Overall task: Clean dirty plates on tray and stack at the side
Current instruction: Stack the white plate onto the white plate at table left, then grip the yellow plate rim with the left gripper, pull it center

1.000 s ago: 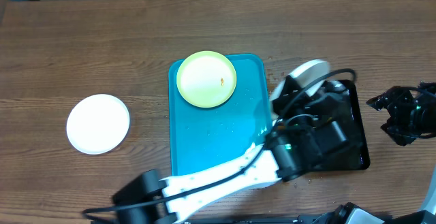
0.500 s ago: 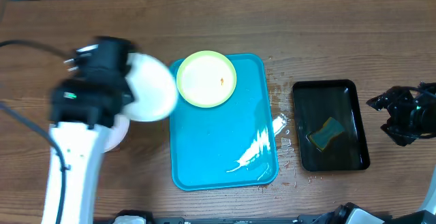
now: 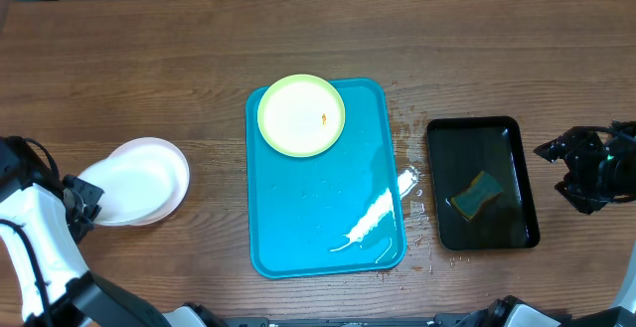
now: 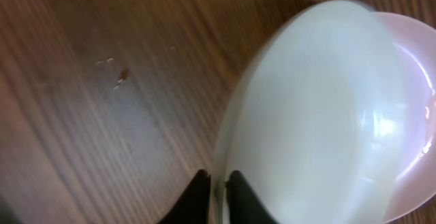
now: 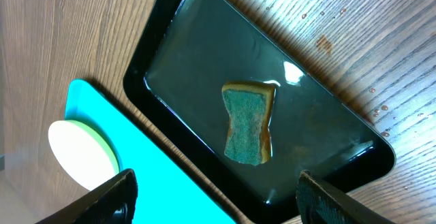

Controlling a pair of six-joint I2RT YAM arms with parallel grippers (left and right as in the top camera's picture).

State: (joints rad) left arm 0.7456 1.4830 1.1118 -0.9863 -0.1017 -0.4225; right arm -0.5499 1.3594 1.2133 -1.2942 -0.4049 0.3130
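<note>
Over at the left end of the worktop [image 3: 199, 49], the left gripper [image 4: 218, 182] has its jaws pinched on the near rim of the upper white plate [image 3: 131, 178]. One dark finger [image 4: 197, 195] sits on each side of the thin edge. That plate is tilted, with its gripped side raised. It is held over the lower white plate [image 4: 417, 74], which sits flat on the wood and shows as a pinkish crescent past the far edge of the upper one. Both plates are well to the left of the turquoise tray [image 3: 298, 228] and clear of it.

The tray sits in the middle of the worktop, long side running away from me. The yellow-green plate [image 3: 298, 113] rests in its far left corner, slightly overhanging the tray's rim, and has a small orange-red smear [image 3: 324, 119] right of its centre. A white streak of glare runs across the tray's near right part. Drops of wet speckle the wood just beside that edge.

To the right of the turquoise tray, and apart from it, lies the black tray [image 3: 517, 138], glossy with liquid. A green-and-yellow sponge [image 5: 246, 132] lies near its middle.

The right gripper [image 5: 216, 183] hangs at the right edge of the worktop, beside the black tray. Its jaws stand wide apart with nothing between them, and its camera looks down on the sponge.
</note>
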